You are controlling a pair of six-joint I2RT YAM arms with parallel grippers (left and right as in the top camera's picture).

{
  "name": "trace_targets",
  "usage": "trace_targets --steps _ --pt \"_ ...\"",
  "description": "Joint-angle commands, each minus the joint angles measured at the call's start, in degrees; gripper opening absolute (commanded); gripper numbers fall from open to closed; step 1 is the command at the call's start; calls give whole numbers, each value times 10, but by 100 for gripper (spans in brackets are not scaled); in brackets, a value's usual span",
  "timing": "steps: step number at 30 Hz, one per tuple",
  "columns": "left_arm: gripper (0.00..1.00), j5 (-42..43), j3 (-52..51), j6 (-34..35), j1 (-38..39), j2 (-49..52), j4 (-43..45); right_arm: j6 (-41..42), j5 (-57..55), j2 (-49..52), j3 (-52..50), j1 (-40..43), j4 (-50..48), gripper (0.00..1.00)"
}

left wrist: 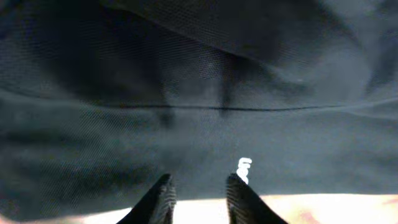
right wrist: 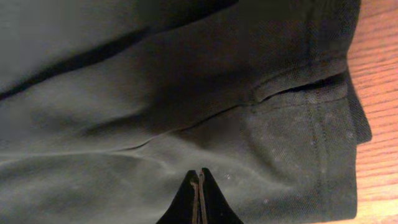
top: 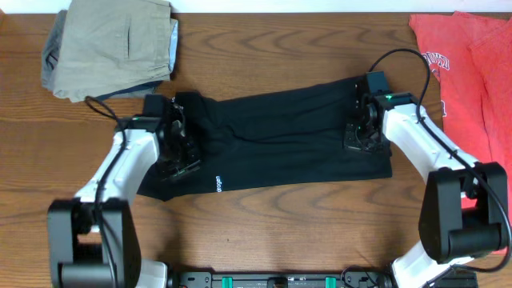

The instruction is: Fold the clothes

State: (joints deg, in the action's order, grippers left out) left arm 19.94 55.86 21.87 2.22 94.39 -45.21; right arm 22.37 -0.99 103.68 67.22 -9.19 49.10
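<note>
Okay, my left hand (left wrist: 199, 180) sits parted over the black shirt (top: 280, 136) at frame left; my right hand (right wrist: 200, 177), frame right, is clenched shut.

Covered ends, cropped edges, unreadable print

Overhead, the left gripper (top: 180, 152) and right gripper (top: 360, 136) cover both ends of the shirt (top: 280, 128), and its lettering (top: 218, 185) is too small to read; the left wrist view blurs it as well. The red T-shirt (top: 472, 72) runs off the right edge and the trousers (top: 112, 44) off the top. Both wrist views cut the fingers off at the bottom edge, and whether the left pair pinches cloth cannot be told.
</note>
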Motion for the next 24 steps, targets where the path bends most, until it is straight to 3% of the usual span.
trace_targets --steps 1,6,11,18,24 --pt "24 3 -5 9 -1 40 7 9 -9 30 4 6 2 1" --pt "21 -1 -5 9 -3 89 11 10 -8 49 4 10 0 2" --pt "21 -57 -5 21 -21 107 1 9 -7 51 4 20 0 2" --pt "19 -133 -5 33 -92 107 -38 9 -7 51 -2 32 -3 2" --pt "15 -136 -5 29 -137 107 -49 9 20 51 -19 23 -32 1"
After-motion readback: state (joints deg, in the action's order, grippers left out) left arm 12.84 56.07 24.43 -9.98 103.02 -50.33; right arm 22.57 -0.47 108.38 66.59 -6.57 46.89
